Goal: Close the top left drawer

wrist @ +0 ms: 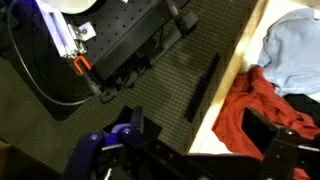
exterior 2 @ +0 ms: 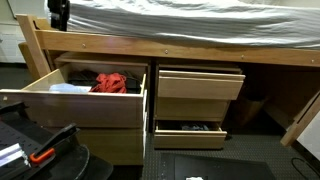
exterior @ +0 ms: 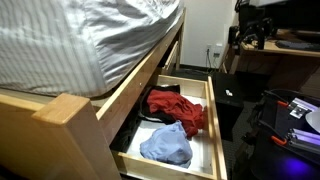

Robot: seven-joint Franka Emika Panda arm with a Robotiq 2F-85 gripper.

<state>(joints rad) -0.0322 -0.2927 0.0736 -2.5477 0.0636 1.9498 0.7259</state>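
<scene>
The top left drawer (exterior 2: 80, 105) stands pulled far out of the pine bed frame. It also shows in an exterior view (exterior: 213, 120) and in the wrist view (wrist: 225, 90). Inside lie a red cloth (exterior: 178, 108) (exterior 2: 112, 82) (wrist: 260, 100) and a light blue cloth (exterior: 165, 145) (wrist: 295, 50). My gripper (wrist: 205, 145) shows in the wrist view, as dark fingers set wide apart. It hovers over the drawer's wooden wall, with one finger above the red cloth. It holds nothing.
A striped mattress (exterior: 80, 40) lies above the drawer. The bottom right drawer (exterior 2: 190, 128) is slightly open. The black robot base with cables (wrist: 110, 40) (exterior 2: 40, 150) stands on the dark carpet before the drawer. A black bar (wrist: 203, 88) lies on the carpet by the drawer wall.
</scene>
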